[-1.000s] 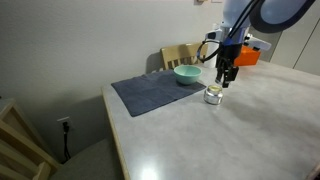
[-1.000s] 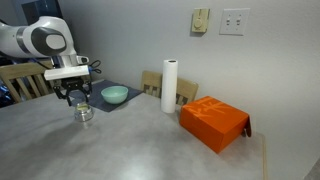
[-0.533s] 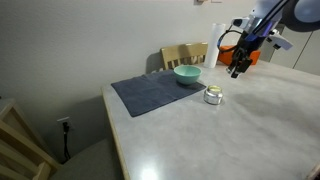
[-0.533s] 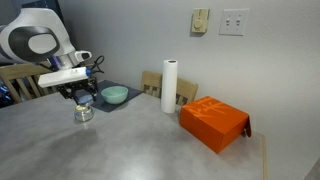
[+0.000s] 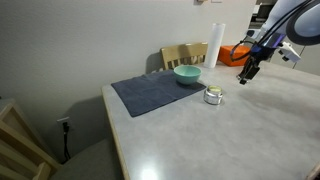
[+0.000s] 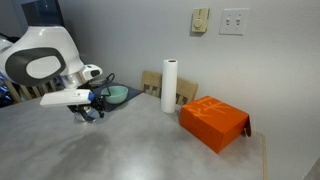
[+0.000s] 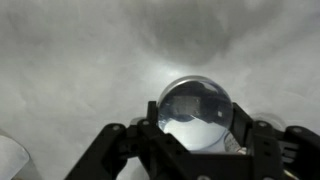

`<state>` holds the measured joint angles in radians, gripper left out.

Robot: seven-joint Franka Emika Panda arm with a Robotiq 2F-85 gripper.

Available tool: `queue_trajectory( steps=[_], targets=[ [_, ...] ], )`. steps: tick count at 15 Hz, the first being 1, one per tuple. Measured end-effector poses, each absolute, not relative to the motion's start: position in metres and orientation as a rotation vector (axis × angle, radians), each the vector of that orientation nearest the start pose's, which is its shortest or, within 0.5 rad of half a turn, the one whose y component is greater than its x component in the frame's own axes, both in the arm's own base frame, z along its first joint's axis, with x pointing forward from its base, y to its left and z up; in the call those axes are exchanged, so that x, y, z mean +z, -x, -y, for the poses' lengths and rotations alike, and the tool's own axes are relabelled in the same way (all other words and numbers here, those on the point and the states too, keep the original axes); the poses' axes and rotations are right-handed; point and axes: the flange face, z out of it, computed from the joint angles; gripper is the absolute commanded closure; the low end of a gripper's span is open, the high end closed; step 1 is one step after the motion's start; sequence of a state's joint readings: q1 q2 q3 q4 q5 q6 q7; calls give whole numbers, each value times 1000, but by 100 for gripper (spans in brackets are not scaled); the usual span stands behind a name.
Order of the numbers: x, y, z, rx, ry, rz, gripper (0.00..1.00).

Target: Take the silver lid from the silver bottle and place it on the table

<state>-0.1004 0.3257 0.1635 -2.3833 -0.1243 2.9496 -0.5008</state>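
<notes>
Now gripper point(image 5: 246, 79) closed on lid point(image 7: 193, 102), held clear above table point(image 5: 190, 135) for set-down. Bottle point(image 5: 213, 96) off to its side, no contact w/ fingers.

Shiny silver lid point(image 7: 193, 103), silver bottle point(image 5: 213, 96), teal bowl point(image 5: 187, 74), grey-blue mat point(image 5: 150, 92), orange box point(image 6: 214, 122)

Table point(image 5: 200, 135) with mat point(image 5: 150, 92), bottle point(image 5: 213, 96), box point(image 6: 213, 122)

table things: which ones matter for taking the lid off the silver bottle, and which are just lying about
Job: silver lid, held in the gripper; silver bottle; table.
Lying about: teal bowl; dark mat; white roll; orange box; wooden chair.
</notes>
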Motion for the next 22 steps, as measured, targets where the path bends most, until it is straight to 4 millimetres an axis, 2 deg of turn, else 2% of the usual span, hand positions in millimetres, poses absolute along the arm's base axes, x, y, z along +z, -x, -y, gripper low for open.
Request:
queue_trajectory(
  steps=[3, 9, 14, 15, 18, 22],
  targets=[
    [191, -528, -41, -277, 2979, 995, 56],
    [146, -552, -41, -113, 2949, 963, 56],
    [145, -570, -41, -88, 2948, 956, 56],
    [145, -572, -41, -90, 2948, 955, 8],
    [143, -576, -42, -86, 2945, 955, 0],
    [140, -576, -43, -57, 2939, 956, 0]
  ],
)
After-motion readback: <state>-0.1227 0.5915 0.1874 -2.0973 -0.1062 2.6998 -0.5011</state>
